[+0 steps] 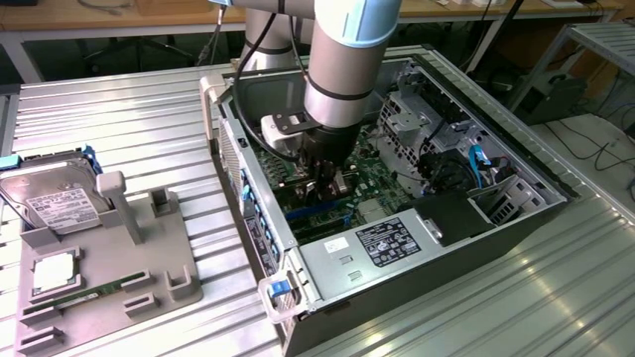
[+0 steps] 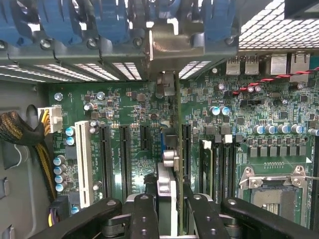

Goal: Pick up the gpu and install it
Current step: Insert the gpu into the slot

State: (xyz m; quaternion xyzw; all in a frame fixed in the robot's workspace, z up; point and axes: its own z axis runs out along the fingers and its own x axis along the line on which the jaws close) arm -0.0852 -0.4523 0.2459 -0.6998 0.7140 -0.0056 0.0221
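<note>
Gripper is clamped narrow on the gpu, fingers pinching the card's top edge from both sides so it hangs edge-on, w/ its thin profile running straight up the wrist view toward the case's rear slot wall. Held that way prob. so the connector edge can drop square into an expansion slot on the motherboard; its silver bracket sits up against the rear openings beside the blue slot clips, which looks like the reason it's kept tight to that wall. Can't tell if the card is fully seated or just touching the slot. In the exterior view the arm comes straight down into the open pc case, wrist vertical, gripper low over the board, approx. mid-case. Off to the exterior view's left, the gray parts tray has the hard drive and memory stick in their holders.
</note>
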